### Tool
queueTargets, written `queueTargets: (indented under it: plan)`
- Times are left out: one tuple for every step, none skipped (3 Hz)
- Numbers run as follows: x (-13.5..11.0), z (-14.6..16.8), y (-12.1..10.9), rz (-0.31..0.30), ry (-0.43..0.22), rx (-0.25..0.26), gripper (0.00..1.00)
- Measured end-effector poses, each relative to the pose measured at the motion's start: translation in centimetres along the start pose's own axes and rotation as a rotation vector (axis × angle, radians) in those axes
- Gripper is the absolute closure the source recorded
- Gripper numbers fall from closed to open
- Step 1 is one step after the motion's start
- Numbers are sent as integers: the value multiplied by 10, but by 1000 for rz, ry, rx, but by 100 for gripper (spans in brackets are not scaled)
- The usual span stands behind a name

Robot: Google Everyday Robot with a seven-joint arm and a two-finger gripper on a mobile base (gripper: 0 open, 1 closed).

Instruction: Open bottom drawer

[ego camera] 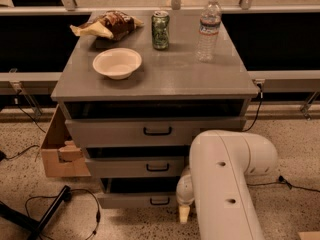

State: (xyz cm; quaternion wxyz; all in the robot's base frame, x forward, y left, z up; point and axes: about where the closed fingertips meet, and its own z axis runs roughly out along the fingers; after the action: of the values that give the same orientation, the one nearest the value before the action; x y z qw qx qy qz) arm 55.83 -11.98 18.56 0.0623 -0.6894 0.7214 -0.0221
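Your cream tool, its grip impossible to tell, hangs with the slim, flat-fronted grey bottom drawer just to its left.

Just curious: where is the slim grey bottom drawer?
Lower centre of the camera view: the slim grey bottom drawer sits lowest in the cabinet, the robot's gripper just right of its black handle.

Looks like a robotics lab or test space to me, not anyone's home. A grey drawer cabinet stands alone on a speckled hard floor. Loose cables trail around it, an open cardboard box sits right beside it, and metal rails run behind. Up front there's a big white robot arm, its gripper low by the bottom drawer.
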Motion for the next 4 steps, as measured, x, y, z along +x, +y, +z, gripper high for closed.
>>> queueTargets:
  plan:
    - [10,10,43,1,34,-94,25]
    - [23,11,76,7,79,-171,48]
    - [22,3,75,7,79,-171,71]
    - [22,-3,75,7,79,-171,100]
